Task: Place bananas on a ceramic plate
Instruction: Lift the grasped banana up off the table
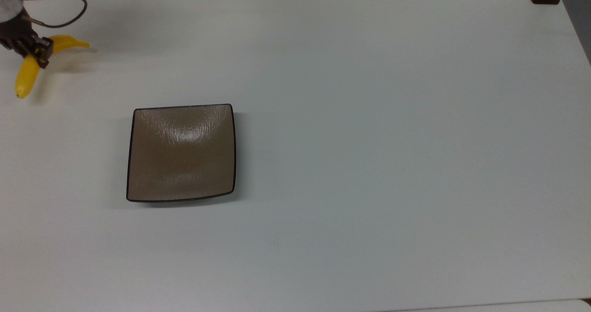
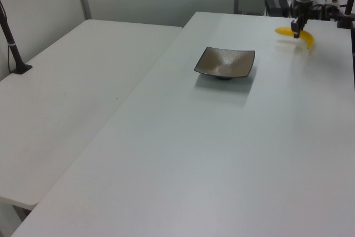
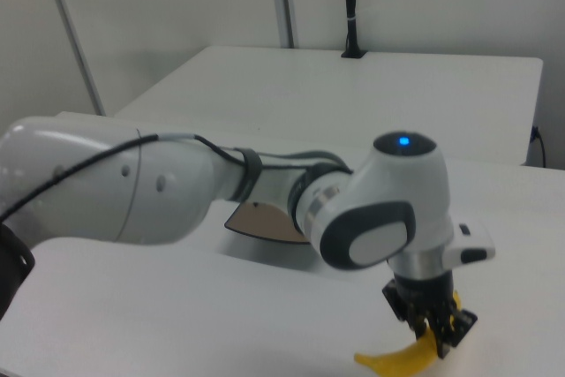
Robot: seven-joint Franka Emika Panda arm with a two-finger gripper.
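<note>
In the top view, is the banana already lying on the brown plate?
No, the banana is held by the gripper near the top view's upper left corner, well apart from the bare plate.

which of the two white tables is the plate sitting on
The ceramic plate sits on the table on the left view's right, the one the banana hangs above in the gripper. The other table carries a black post at its far edge.

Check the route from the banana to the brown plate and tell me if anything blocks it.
Nothing visible does. The gripper holds the banana at the top view's upper left; bare white table lies between it and the empty plate.
</note>
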